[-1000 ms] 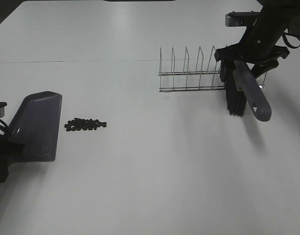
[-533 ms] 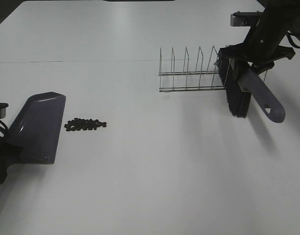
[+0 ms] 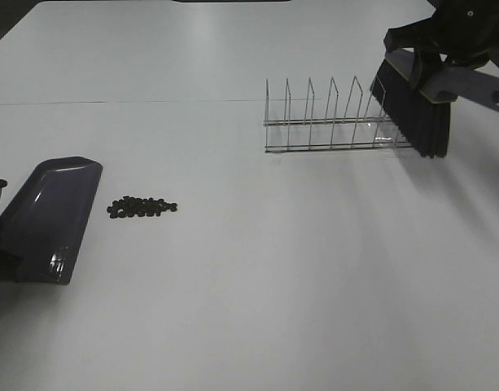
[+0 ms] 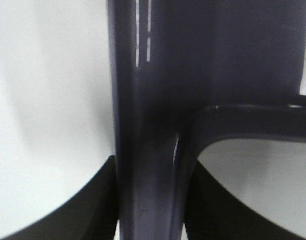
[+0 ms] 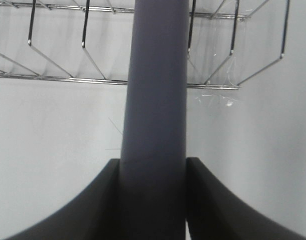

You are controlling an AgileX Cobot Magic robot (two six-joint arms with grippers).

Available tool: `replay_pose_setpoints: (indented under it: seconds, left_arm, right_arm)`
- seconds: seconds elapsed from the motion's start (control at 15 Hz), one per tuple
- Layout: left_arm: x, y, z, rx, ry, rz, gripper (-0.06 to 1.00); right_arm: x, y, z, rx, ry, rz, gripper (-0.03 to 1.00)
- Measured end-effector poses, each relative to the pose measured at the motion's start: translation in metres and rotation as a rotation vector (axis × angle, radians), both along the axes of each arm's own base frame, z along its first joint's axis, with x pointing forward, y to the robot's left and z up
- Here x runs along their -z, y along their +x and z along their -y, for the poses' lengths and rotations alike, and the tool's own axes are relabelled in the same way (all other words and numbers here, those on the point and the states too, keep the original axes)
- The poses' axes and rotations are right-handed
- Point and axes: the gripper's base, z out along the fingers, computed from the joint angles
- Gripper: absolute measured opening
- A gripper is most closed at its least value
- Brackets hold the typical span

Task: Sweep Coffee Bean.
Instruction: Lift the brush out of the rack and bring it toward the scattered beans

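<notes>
A: Fingers first. Right side?
B: Right fingers (image 5: 100, 200) closed on the brush (image 5: 155, 100) handle, one each side, no gap showing. Left fingers (image 4: 93, 210) clamped the same way on the dustpan (image 4: 148, 125) handle.

A: Outward from there?
B: Brush head hangs bristles-down at 2 o'clock on the counter (image 3: 273, 309), in front of the 3 o'clock end of the wire rack (image 3: 326, 122). Looks clear of the surface, not certain. Dustpan sits at 9 o'clock, long edge facing 3 o'clock. Can't tell whether its lip touches down.

A: The coffee bean?
B: Coffee bean (image 3: 142, 207) lies loose on the counter at 3 o'clock of the dustpan, near it with a small gap between, well apart from the brush.

A: Step in hand?
B: My read: transit. Both tools gripped, no sweeping begun. Next calls for carrying the brush toward 8 o'clock and landing the bristles on the beans' 3 o'clock side. Then a stroke toward 9 o'clock, with the pan lip flat on the counter first.

A: Counts?
B: One brush, one dustpan, one rack with seven or so uprights. One cluster of beans, perhaps a few dozen, too small to tally singly.
</notes>
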Motion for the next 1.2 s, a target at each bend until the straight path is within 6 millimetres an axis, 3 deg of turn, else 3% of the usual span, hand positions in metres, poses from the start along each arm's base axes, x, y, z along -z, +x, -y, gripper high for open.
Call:
replay_pose_setpoints:
  seconds: [0.2,0.4,0.6,0.73,0.87,0.93,1.0,1.2]
  left_arm:
    - [-0.001,-0.001,-0.003,0.011,0.039,-0.032,0.33]
    - [-0.009,0.004,-0.009,0.004,0.109,-0.047,0.33]
    - [-0.018,0.014,-0.009,-0.006,0.126,-0.041,0.33]
    - [-0.023,0.018,-0.007,0.011,0.142,-0.035,0.33]
    - [-0.028,0.021,0.007,0.074,0.200,-0.023,0.33]
    - [-0.030,0.023,0.017,0.095,0.228,-0.002,0.33]
    - [-0.032,0.023,0.030,0.112,0.249,0.026,0.33]
    - [-0.032,0.021,0.033,0.116,0.253,0.018,0.33]
  right_arm:
    - [-0.029,-0.023,0.002,-0.003,-0.010,0.045,0.32]
    - [-0.033,-0.068,0.002,0.004,0.021,0.122,0.32]
    - [-0.006,-0.103,0.003,0.010,0.032,0.095,0.32]
    - [0.010,-0.111,0.004,0.012,0.030,0.065,0.32]
    - [0.021,-0.115,-0.009,-0.010,0.032,0.057,0.32]
    - [0.023,-0.115,-0.023,-0.046,0.025,0.071,0.32]
    - [0.031,-0.114,-0.051,-0.107,0.005,0.083,0.32]
    - [0.047,-0.117,-0.082,-0.186,-0.056,0.063,0.32]
